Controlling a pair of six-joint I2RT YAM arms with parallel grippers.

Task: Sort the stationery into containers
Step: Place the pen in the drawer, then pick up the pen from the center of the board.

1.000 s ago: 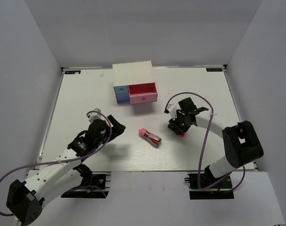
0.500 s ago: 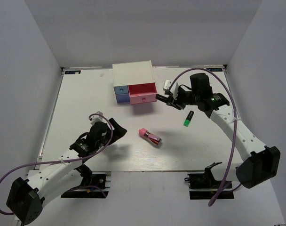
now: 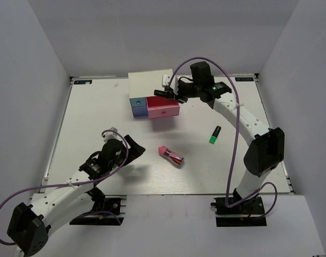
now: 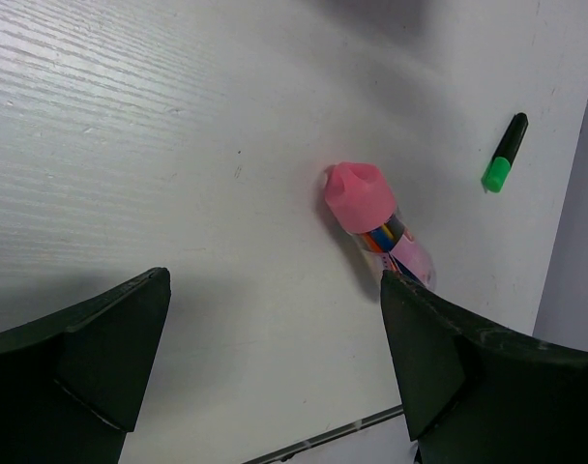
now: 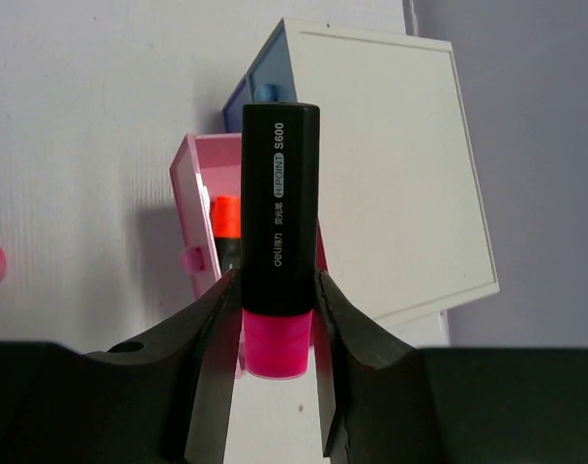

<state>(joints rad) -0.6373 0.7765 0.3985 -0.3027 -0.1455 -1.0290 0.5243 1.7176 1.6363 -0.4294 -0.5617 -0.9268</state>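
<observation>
My right gripper (image 3: 165, 94) is shut on the black magenta-ended marker (image 5: 279, 242) and holds it above the open pink drawer (image 3: 163, 108) of the white cabinet (image 3: 150, 81). An orange-ended marker (image 5: 226, 224) lies inside that drawer (image 5: 191, 208). The green-ended marker (image 3: 214, 135) lies on the table at right, and also shows in the left wrist view (image 4: 505, 153). The pink-capped tube (image 3: 171, 155) lies mid-table, and the left wrist view (image 4: 376, 208) shows it just ahead of my open, empty left gripper (image 4: 275, 280). The clear-purple piece is out of view.
A blue drawer (image 3: 136, 106) with a knob sits left of the pink one, shut. The left arm (image 3: 106, 155) reaches over the table's near left part. White walls enclose the table (image 3: 98, 118) on three sides.
My right gripper rose from the table's right side with the magenta marker and swung left and back to over the pink drawer. The green marker came into view. The left arm barely moved.
</observation>
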